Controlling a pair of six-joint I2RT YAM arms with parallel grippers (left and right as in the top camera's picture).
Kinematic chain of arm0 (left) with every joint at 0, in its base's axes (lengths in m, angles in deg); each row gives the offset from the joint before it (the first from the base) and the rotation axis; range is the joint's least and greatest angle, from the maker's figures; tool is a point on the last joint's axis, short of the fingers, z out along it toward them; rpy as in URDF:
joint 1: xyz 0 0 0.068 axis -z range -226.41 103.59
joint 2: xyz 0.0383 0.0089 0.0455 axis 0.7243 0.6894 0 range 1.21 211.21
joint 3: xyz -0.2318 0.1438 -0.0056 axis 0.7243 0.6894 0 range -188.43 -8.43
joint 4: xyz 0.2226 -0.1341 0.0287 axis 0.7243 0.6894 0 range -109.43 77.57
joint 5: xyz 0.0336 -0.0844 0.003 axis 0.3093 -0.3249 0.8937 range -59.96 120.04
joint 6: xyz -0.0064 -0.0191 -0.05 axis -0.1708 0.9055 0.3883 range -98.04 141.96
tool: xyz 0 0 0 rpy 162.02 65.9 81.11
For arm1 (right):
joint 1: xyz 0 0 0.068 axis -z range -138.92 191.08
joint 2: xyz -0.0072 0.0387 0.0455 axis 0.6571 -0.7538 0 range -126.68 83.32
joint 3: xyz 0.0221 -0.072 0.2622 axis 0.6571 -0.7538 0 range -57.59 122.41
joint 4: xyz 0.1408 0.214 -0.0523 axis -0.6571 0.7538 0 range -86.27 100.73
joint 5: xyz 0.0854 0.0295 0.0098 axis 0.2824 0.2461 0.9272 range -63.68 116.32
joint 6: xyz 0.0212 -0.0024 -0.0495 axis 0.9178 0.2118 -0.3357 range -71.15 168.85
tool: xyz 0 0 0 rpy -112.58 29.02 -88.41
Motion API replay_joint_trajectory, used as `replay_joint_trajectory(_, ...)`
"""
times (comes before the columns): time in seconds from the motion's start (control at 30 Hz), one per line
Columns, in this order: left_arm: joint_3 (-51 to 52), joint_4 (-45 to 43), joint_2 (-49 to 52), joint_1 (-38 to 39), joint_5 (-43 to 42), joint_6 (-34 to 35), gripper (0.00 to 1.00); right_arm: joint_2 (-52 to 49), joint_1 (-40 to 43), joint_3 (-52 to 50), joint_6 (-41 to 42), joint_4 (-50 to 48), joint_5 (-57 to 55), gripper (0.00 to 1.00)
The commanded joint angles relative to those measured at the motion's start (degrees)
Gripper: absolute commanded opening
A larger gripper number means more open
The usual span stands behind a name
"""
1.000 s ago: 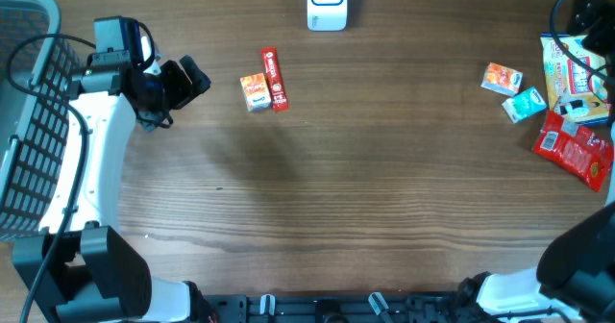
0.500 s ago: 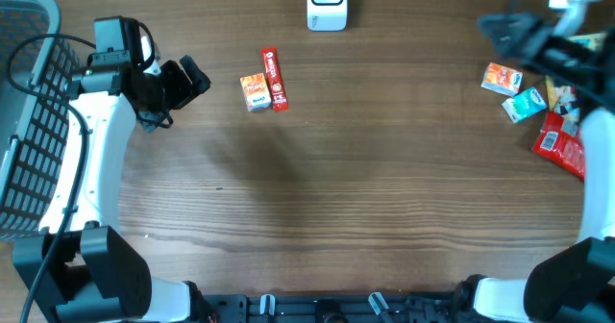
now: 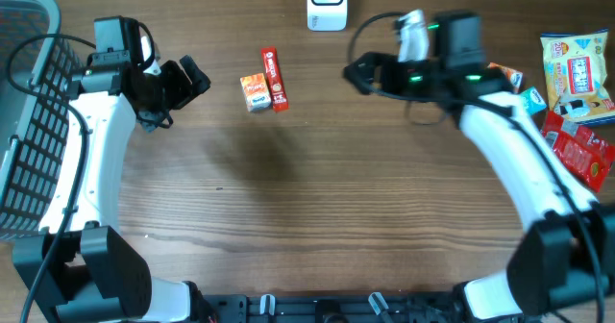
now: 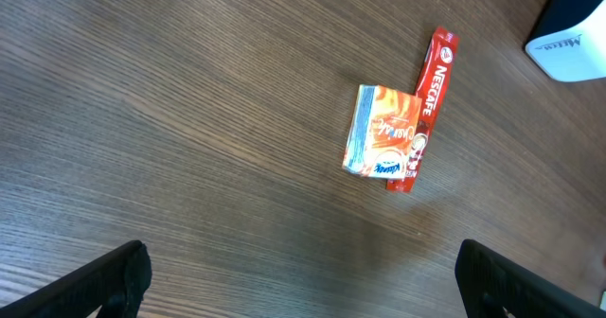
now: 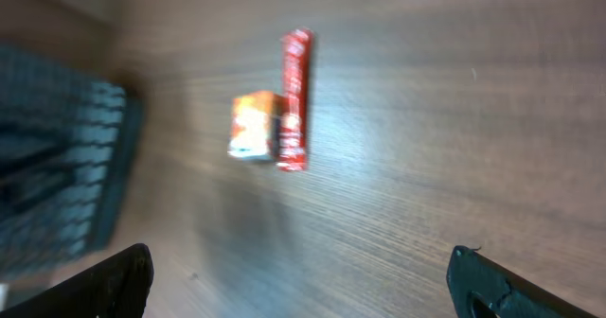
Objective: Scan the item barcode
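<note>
The left gripper (image 3: 195,80) and the right gripper (image 3: 354,73) both gape wide and empty, facing each other. Between them lies one small orange paper packet (image 3: 254,92), touching one red stick sachet (image 3: 276,79). One white plastic scanner (image 3: 327,4) stands at twelve o'clock. The left arm rises along nine o'clock; the right arm stretches from five o'clock.
</note>
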Motion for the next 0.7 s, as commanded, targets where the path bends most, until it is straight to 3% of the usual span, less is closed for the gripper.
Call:
replay_joint_trajectory(0.0, 0.04, -0.15, -0.39, -0.22, 0.57, -0.24, 1.00, -4.46, -5.53, -0.61, 8.81, -0.90, -13.38, 1.00)
replay_joint_trajectory(0.13, 0.04, -0.07, -0.39, -0.17, -0.42, -0.22, 1.00, -7.80, -8.52, -0.61, 8.76, -2.34, -13.79, 1.00)
replay_joint_trajectory(0.33, 0.11, -3.58, 0.50, 1.55, -14.93, -0.28, 1.00, -9.77, -9.27, -0.61, 8.81, -2.47, -13.81, 1.00)
replay_joint_trajectory(0.53, 0.15, -8.92, 5.40, 9.99, -7.85, -0.26, 1.00, -9.79, -9.25, -0.61, 8.76, -2.54, -14.05, 1.00)
replay_joint_trajectory(0.67, 0.15, -11.08, 7.69, 14.32, -7.58, -0.26, 1.00, -9.79, -9.25, -0.61, 8.37, -2.25, -14.78, 0.99)
